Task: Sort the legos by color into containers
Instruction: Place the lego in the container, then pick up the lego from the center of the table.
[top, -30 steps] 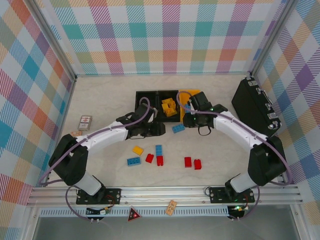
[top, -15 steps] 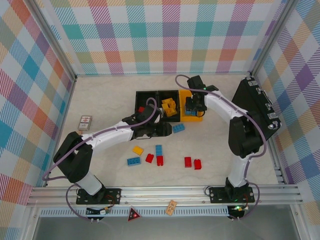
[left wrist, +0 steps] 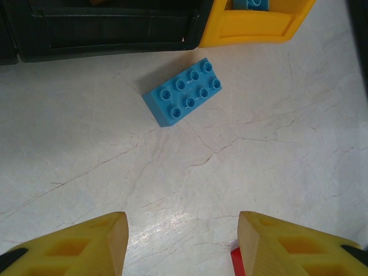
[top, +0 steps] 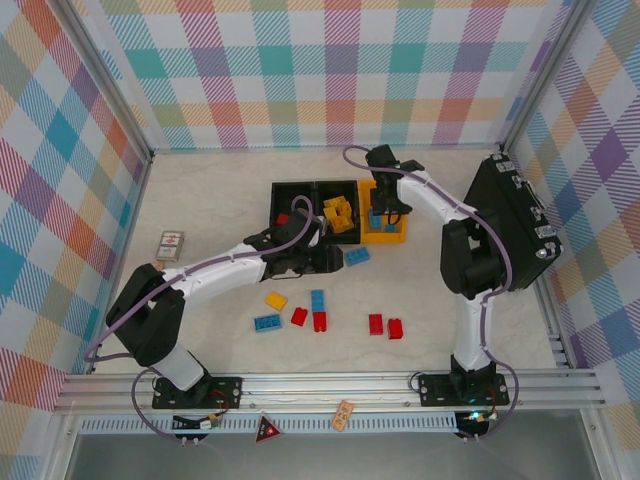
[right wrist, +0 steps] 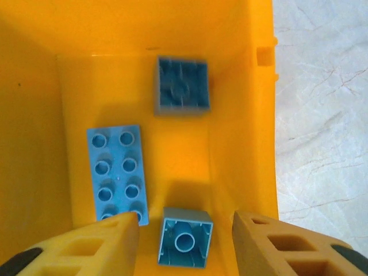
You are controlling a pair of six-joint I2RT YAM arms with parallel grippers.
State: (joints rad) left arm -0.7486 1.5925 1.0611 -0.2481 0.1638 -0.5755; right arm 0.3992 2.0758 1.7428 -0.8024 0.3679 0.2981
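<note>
My left gripper (top: pixel 328 260) (left wrist: pixel 183 244) hangs open just left of a blue two-by-four brick (top: pixel 356 256) (left wrist: pixel 183 92) that lies on the table in front of the bins. My right gripper (top: pixel 382 212) (right wrist: pixel 185 224) is open inside the yellow-orange bin (top: pixel 396 237) (right wrist: pixel 241 115). Below it lie three blue bricks: a long one (right wrist: pixel 117 172), an upturned small one (right wrist: pixel 185 237) between the fingers but apart from them, and another (right wrist: pixel 183 84) further in. The middle black bin (top: pixel 320 188) holds yellow bricks (top: pixel 338 213); the left black bin (top: pixel 280 190) holds a red one (top: pixel 283 218).
Loose bricks lie nearer the front: yellow (top: pixel 275 300), blue (top: pixel 267 322) (top: pixel 317 299), red (top: pixel 299 316) (top: pixel 320 321) (top: pixel 376 323) (top: pixel 395 328). A large black case (top: pixel 515 215) stands at the right wall. Printed cards (top: pixel 172 243) lie at the left.
My right arm has swung back from the table's middle to above the yellow-orange bin. My left gripper has edged right toward the blue brick by the bins.
</note>
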